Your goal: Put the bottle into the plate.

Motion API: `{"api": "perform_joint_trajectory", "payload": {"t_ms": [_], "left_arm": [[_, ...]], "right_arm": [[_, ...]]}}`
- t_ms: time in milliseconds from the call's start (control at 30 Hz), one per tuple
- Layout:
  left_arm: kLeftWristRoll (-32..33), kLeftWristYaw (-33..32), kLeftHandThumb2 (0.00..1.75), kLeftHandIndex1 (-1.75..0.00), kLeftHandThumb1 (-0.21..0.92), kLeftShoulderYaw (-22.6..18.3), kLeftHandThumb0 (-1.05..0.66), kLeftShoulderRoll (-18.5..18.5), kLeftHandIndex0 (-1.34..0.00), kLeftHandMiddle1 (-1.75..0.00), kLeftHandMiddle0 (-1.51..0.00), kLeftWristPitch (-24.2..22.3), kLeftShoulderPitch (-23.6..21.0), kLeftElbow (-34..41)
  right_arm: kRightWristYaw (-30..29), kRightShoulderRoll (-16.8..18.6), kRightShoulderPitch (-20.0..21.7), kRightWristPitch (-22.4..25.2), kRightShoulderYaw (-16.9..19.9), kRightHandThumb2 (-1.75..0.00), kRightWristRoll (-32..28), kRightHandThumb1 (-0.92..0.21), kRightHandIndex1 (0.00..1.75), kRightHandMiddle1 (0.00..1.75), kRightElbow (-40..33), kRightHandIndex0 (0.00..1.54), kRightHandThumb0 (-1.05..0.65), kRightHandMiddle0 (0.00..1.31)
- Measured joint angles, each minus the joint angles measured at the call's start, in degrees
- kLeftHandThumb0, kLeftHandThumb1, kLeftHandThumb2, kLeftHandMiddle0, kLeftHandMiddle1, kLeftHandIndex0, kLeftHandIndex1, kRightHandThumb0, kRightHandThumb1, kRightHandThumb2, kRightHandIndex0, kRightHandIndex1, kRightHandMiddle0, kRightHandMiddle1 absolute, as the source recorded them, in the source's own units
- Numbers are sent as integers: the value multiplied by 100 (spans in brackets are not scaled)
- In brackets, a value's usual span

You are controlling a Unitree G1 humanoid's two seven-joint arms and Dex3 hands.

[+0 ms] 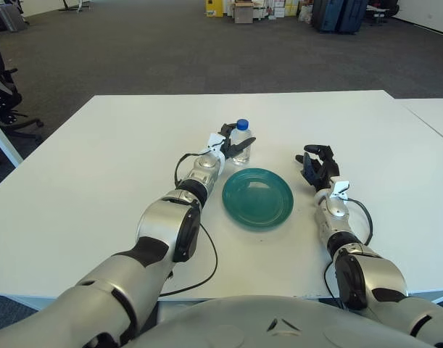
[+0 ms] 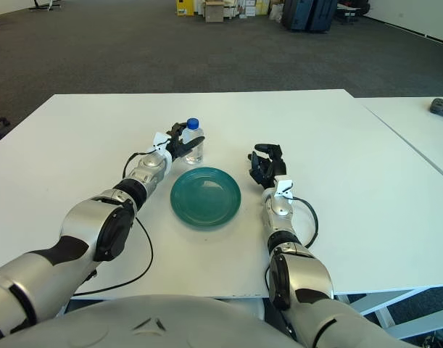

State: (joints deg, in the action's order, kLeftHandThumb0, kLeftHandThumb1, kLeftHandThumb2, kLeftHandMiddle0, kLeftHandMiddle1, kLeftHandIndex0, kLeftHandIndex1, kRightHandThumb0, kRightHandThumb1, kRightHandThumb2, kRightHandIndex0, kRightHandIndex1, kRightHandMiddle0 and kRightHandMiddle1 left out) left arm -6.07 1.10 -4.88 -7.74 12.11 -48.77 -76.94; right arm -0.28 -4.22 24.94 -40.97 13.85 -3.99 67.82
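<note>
Left hand (image 1: 230,144) seemingly grips clear, blue-capped bottle (image 1: 241,141).

no readable text — none anywhere

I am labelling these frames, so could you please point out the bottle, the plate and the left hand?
bottle (image 1: 242,125): left eye view, on its blue cap.
plate (image 1: 257,196): left eye view, on its bare green middle.
left hand (image 1: 230,144): left eye view, on the hand's middle, at the bottle.
</note>
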Motion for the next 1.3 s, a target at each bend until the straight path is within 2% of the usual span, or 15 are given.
{"api": "perform_joint_trajectory", "payload": {"t_ms": [333, 433, 533, 633, 733, 767, 800, 833, 1000, 1133, 1233, 1300], "left_arm": [[-227, -197, 1, -132, 90, 194, -88, -21, 0, -103, -5, -137, -21, -22], [-282, -218, 1, -142, 89, 251, -87, -22, 0, -118, -4, -148, -24, -22], [-371, -263, 1, -152, 90, 326, -87, -26, 0, -143, -7, -150, -26, -23], [-447, -306, 1, -166, 89, 404, -86, -30, 0, -166, -21, -150, -26, -23], [-514, -344, 0, -172, 89, 472, -84, -32, -4, -172, -37, -149, -26, -25], [-540, -364, 0, -172, 88, 491, -82, -33, -11, -172, -45, -148, -26, -25], [-583, -413, 0, -173, 87, 524, -75, -34, -27, -173, -59, -146, -26, -27], [-626, -474, 0, -174, 86, 568, -70, -36, -38, -174, -68, -144, -26, -28], [-738, -687, 2, -174, 87, 664, -45, -39, -66, -174, -96, -146, -26, -31], [-791, -865, 80, -175, 52, 716, -25, -41, -84, -175, -114, -202, -29, -30], [-797, -1025, 103, -175, 42, 744, -16, -44, -90, -175, -118, -214, -30, -30], [-800, -1112, 110, -175, 39, 759, -13, -44, -91, -175, -119, -214, -30, -30]], "right_arm": [[197, 5, -20, -5, 123, -49, -180, -92, 96, 171, -25, 36, -35, 22], [203, 5, -24, -13, 130, -49, -183, -92, 95, 172, -28, 36, -35, 22], [191, 4, -31, -23, 123, -51, -175, -92, 94, 173, -37, 36, -35, 20], [124, 3, -39, -29, 103, -52, -151, -92, 94, 174, -51, 36, -35, 19], [42, 0, -48, -29, 71, -52, -115, -92, 94, 175, -65, 37, -35, 19], [24, -1, -51, -29, 63, -52, -112, -92, 94, 175, -70, 38, -35, 19], [-2, -2, -55, -29, 54, -52, -108, -92, 94, 175, -75, 40, -35, 19], [-30, -3, -60, -28, 45, -52, -107, -92, 95, 175, -82, 41, -35, 19], [-101, -10, -79, 2, 23, -53, -108, -92, 95, 175, -111, 45, -35, 18], [28, -65, -77, 159, 27, -53, -131, -92, 92, 175, -104, 50, -35, 19], [211, -119, -66, 260, 59, -77, -190, -92, 92, 141, -96, 51, -56, 23], [350, -146, -56, 314, 97, -83, -233, -92, 92, 133, -92, 51, -62, 25]]}}
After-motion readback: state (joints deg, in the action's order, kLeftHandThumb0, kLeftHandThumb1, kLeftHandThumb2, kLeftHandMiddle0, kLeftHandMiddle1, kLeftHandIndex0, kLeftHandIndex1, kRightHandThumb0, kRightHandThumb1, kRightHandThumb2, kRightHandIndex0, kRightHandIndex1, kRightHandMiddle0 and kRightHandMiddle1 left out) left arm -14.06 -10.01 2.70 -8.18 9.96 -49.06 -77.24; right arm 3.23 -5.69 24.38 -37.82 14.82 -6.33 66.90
